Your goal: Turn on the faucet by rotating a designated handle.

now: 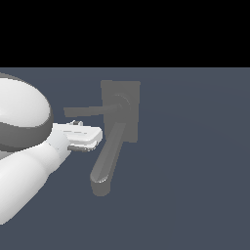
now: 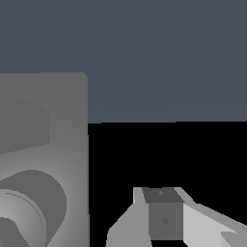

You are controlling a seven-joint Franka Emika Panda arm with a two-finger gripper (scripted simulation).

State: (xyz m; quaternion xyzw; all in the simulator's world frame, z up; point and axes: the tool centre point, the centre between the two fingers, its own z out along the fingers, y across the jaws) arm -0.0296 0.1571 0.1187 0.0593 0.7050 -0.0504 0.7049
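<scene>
End effector (image 1: 78, 122), spread unclear, sits just beside handle (image 1: 83, 111); floor (image 1: 195, 171) beyond faucet (image 1: 119, 112).

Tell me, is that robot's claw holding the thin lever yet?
Not yet. In the exterior view the gripper sits just below the handle, a fingertip just showing above its white body.

Flat slate-blue floor (image 1: 195, 171), bare and evenly lit; black void (image 1: 125, 29) beyond its far edge.
</scene>
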